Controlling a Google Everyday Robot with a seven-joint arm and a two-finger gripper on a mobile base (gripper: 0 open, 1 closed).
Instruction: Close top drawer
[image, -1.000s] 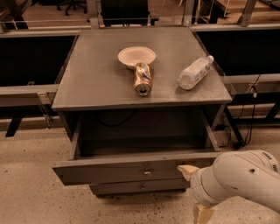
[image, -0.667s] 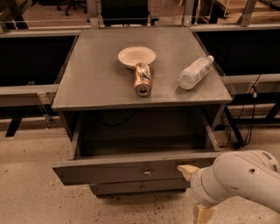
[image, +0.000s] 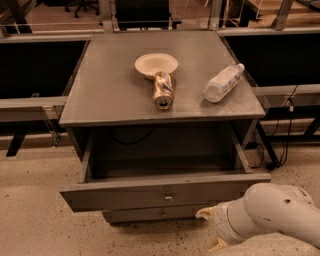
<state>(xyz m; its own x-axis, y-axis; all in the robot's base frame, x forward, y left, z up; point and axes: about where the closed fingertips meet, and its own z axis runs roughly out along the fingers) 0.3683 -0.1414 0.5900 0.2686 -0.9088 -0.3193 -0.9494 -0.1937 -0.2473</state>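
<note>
Your top drawer (image: 125, 195) stands pulled well out from the cabinet, its flat front hanging over the floor. It looks stiff, wooden and fairly heavy, so it likely slides on rails. Push flat on the front panel near the central knob (image: 168, 196), not at a corner, or it may rack. The claw (image: 209, 225) sits low, just right of the slimmer drawer fronts (image: 150, 215). It is partly cut off below, but you can tell that it is apart. The drawer's floor is in shadow.

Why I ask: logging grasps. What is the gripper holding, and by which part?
Nothing shows in it. The gripper sits low, just below the right part of the open top drawer front, well off its knob.
</note>
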